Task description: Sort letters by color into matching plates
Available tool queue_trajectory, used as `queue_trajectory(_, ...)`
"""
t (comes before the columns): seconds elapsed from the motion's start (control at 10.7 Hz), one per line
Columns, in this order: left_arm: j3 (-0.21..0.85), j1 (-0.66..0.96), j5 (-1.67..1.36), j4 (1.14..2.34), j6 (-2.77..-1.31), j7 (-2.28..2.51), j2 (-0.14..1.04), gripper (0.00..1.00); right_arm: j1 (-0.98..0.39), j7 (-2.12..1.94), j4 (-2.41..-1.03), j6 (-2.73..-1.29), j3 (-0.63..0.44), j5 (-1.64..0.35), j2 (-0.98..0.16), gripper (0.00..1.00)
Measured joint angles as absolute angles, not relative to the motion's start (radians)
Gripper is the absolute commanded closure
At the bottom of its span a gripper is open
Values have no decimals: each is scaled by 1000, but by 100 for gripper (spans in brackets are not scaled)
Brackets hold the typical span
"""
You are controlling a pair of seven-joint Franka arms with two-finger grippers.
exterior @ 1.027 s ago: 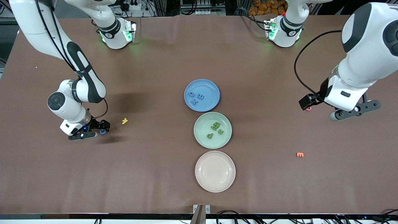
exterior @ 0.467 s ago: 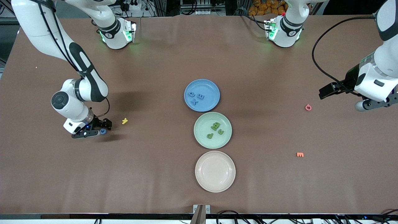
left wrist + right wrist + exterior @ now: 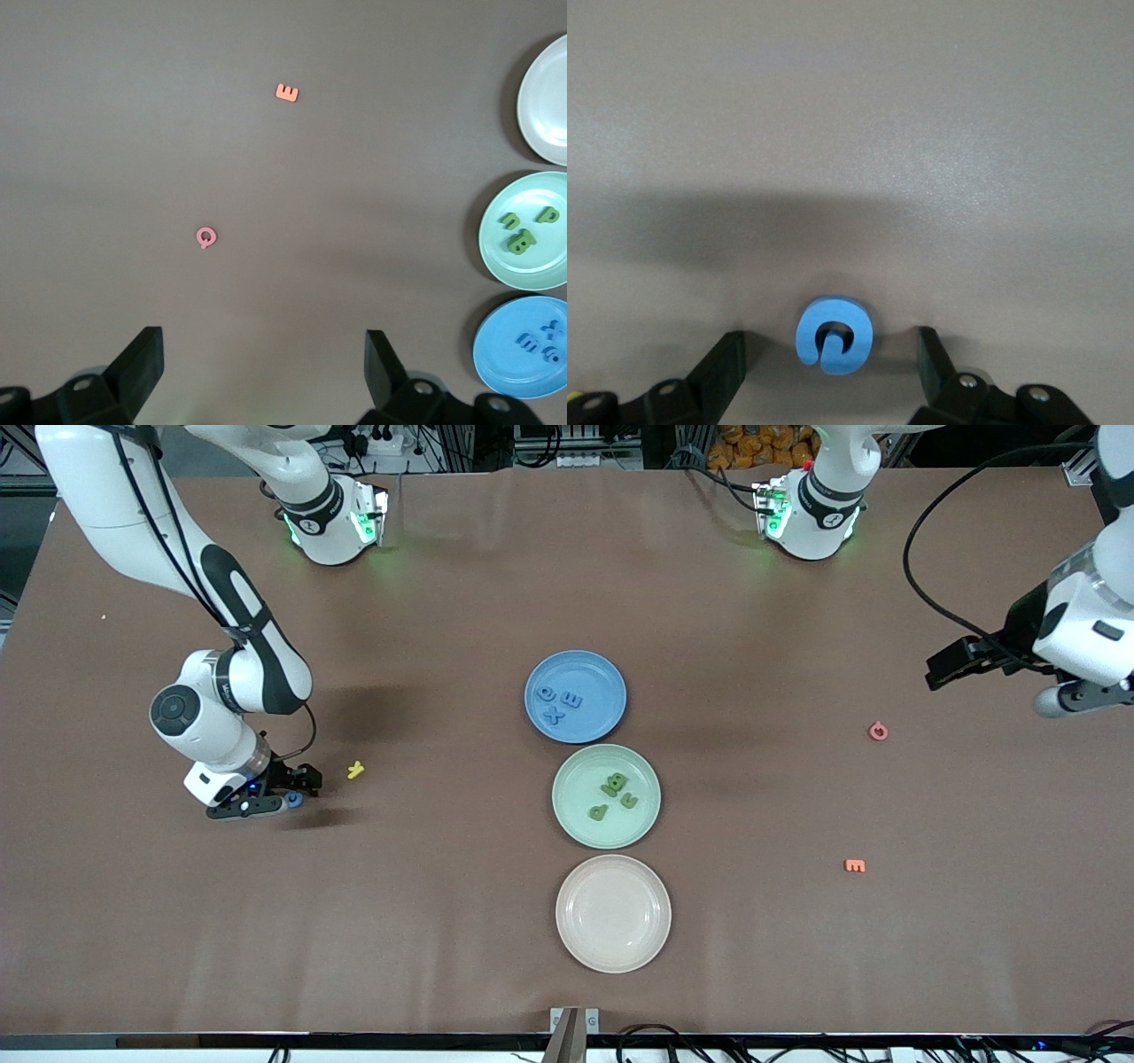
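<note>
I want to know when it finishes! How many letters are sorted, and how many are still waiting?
Three blue letters sit in the blue plate, three green ones in the green plate. The right gripper is open around a blue letter on the table. The yellow, pink and orange letters wait; the left gripper is open.

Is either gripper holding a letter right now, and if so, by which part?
No. The right gripper is open, straddling a blue letter lying on the table, fingers clear of it. The left gripper is open and empty, raised near its end of the table.

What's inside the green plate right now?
The green plate holds three green letters, close together near its middle and apart from the rim. Nothing covers them; whether two of them touch cannot be told.
</note>
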State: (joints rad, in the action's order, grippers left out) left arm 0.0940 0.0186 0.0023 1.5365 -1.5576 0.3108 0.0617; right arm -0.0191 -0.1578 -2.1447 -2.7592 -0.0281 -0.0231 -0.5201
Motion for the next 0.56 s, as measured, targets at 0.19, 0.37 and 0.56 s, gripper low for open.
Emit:
queue_trajectory(0.19, 70, 23, -12, 1538, -1549, 298, 45, 0, -21, -154, -2145, -2760, -28, -23, -519, 19)
queue_trajectory(0.37, 72, 27, -14, 1541, -1546, 297, 41, 0, -22, -152, -2145, -2760, -28, -23, -518, 28)
queue_trajectory(0.56, 129, -19, -14, 1545, -1546, 297, 41, 0, -22, -151, -2145, -2759, -28, -23, -516, 35)
